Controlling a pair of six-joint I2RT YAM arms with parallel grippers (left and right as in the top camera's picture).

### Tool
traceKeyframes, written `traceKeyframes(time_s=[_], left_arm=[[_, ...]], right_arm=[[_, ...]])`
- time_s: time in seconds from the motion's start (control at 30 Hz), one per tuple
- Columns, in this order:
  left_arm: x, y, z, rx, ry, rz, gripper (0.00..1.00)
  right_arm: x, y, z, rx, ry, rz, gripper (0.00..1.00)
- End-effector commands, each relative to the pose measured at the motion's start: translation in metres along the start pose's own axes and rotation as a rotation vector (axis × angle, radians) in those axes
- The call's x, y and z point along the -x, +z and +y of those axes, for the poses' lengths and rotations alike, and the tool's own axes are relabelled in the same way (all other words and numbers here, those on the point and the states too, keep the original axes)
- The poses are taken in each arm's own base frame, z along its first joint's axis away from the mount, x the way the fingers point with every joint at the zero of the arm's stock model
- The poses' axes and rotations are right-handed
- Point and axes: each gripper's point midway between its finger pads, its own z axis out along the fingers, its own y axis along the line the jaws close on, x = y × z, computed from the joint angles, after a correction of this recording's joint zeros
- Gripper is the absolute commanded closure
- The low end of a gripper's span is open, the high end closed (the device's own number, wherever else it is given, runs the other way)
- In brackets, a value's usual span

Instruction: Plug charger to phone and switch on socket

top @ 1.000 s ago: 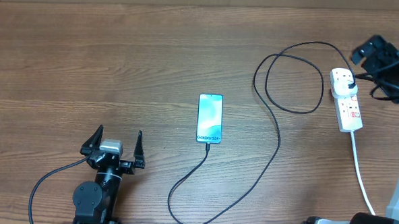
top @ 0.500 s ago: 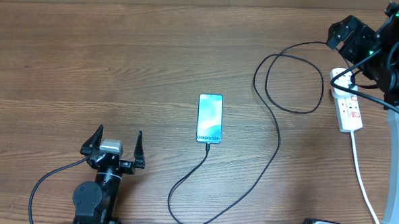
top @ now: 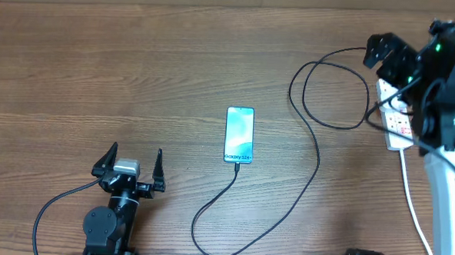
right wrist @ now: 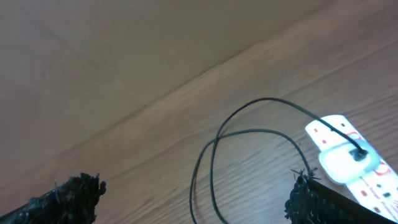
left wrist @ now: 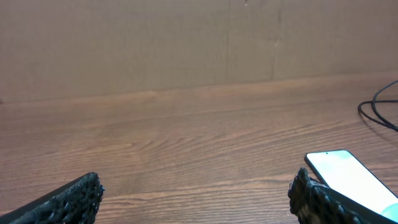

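Note:
The phone (top: 239, 134) lies flat at the table's middle, screen lit, and shows at the right of the left wrist view (left wrist: 348, 177). The black charger cable (top: 317, 158) runs from the phone's near end, curves round, loops, and reaches the white socket strip (top: 400, 133) at the right. Its plug (right wrist: 359, 154) sits in the strip (right wrist: 339, 163). My right gripper (top: 387, 54) hovers open and empty above the strip's far end, its arm hiding part of the strip. My left gripper (top: 130, 163) is open and empty, left of the phone near the front edge.
The strip's thick white cord (top: 410, 198) runs toward the front right edge. A brown wall (left wrist: 186, 43) stands behind the table. The cable loop (right wrist: 249, 134) lies left of the strip. The left arm's own black cable (top: 55, 208) trails at the front left.
My right arm has swung left from the table's right edge to over the socket strip, now covering part of it. The left arm, phone and cable have not moved.

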Motion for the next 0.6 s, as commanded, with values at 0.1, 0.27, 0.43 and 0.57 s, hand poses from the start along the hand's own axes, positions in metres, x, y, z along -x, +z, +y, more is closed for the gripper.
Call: traceKeyframes(time_s=[0.1,0.27,0.43,0.57], left_arm=[[0.000,0.000,0.002,0.007,0.012,-0.005,0.01],[0.000,0.000,0.002,0.007,0.012,-0.005,0.01],[0.000,0.000,0.001,0.007,0.012,-0.005,0.01],[0.000,0.000,0.001,0.007,0.012,-0.005,0.01]], right_arm=[[-0.021,-0.010,-0.002,0.071,-0.013,-0.068,0.00],[-0.034,-0.011,-0.004,0.122,-0.024,-0.117,0.00],[-0.042,-0.019,-0.004,0.161,-0.054,-0.174,0.00],[-0.045,-0.032,-0.004,0.177,-0.091,-0.218,0.00]])
